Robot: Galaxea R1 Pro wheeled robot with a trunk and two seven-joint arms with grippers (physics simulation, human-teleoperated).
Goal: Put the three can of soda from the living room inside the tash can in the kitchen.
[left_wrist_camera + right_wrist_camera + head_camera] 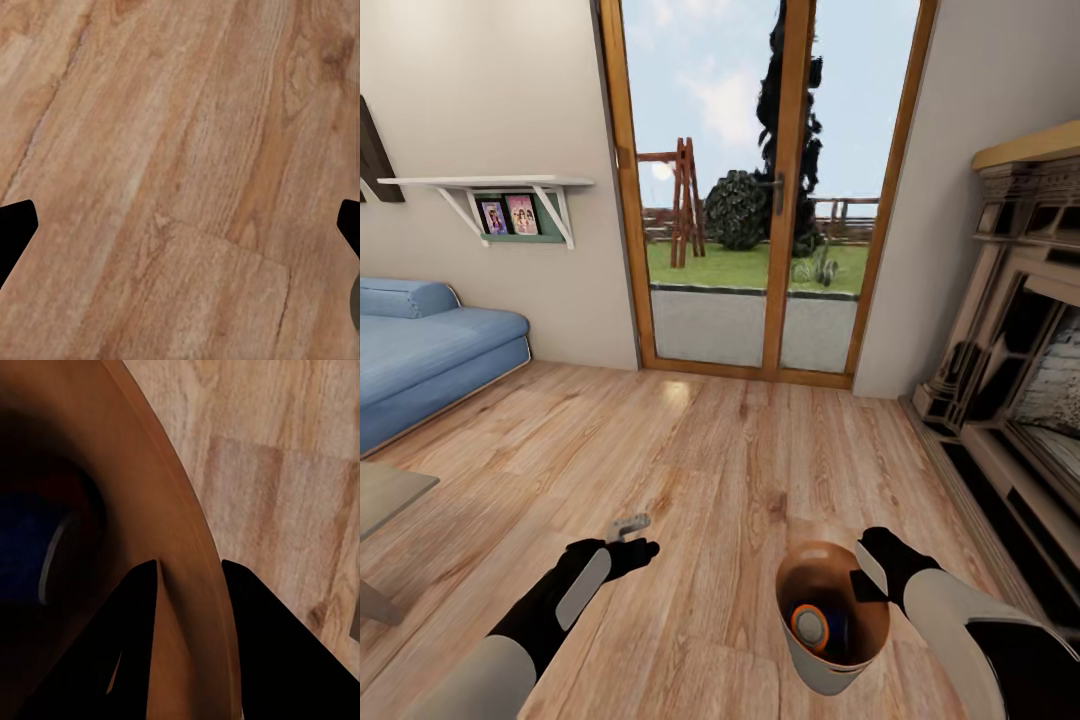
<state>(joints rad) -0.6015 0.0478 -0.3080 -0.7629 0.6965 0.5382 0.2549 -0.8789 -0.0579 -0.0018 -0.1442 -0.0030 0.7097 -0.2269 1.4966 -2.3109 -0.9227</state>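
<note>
The tash can (817, 676), a light grey bucket with a brown inside, hangs just above the plank floor at the lower right. My right gripper (868, 578) is shut on its rim; in the right wrist view the gripper (190, 579) has one finger inside the tash can wall (150, 487) and one outside. Inside lie an orange can of soda (810, 627) with a silvery top and a blue one (838, 630), also seen dimly as a blue can (26, 547). My left gripper (630, 527) hovers open over bare floor, holding nothing, its fingertips (15, 225) spread wide.
I am in the living room. A blue sofa (420, 350) and a low table corner (385, 495) are at the left. Wood-framed glass doors (760, 190) stand ahead and the fireplace (1020, 380) lines the right side. A wall shelf (490, 185) holds photos.
</note>
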